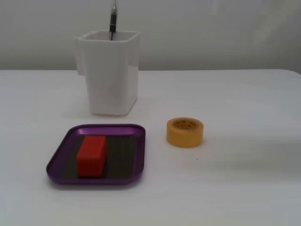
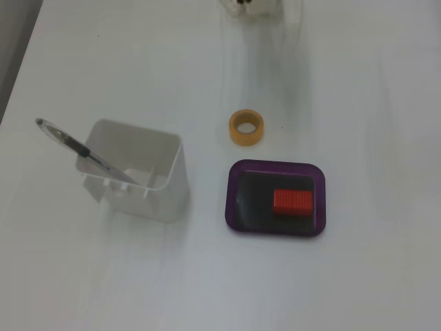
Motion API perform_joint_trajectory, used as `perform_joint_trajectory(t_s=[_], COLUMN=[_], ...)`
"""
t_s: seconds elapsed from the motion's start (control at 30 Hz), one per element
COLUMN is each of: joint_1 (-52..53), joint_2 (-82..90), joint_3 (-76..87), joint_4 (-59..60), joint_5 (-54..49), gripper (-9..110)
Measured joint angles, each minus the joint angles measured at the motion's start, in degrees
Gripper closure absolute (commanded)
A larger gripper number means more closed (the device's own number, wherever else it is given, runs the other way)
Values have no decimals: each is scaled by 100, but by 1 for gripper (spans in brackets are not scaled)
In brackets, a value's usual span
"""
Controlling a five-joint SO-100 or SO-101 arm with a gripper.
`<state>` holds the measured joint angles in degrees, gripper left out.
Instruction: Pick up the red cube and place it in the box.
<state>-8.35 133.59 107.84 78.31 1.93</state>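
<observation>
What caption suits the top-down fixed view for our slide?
Red cube lying in the purple box, beside a yellow tape roll and white container.

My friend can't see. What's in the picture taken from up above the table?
A red block lies inside a shallow purple tray on a white table. Above the tray in this fixed view sits a yellow tape roll, and to its left stands a white container with a pen leaning in it.

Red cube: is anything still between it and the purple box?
Nothing visible. In both fixed views the red cube already lies inside the box; the tape roll and white container sit apart on the table.
</observation>
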Motion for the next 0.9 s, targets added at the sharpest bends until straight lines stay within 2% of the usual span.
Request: perform_joint_trajectory(t_s=[0.17,0.33,0.6,0.8,0.9], joint_1=[9,9,18,18,18], joint_2=[1327,2514,4131,5203,5687], joint_3=[2399,4157,5827,6530,6794], joint_4=[-1362,-2118,-2320,-2312,-2153], joint_5=[0,0,0,0,0], gripper=[83,83,84,84,88])
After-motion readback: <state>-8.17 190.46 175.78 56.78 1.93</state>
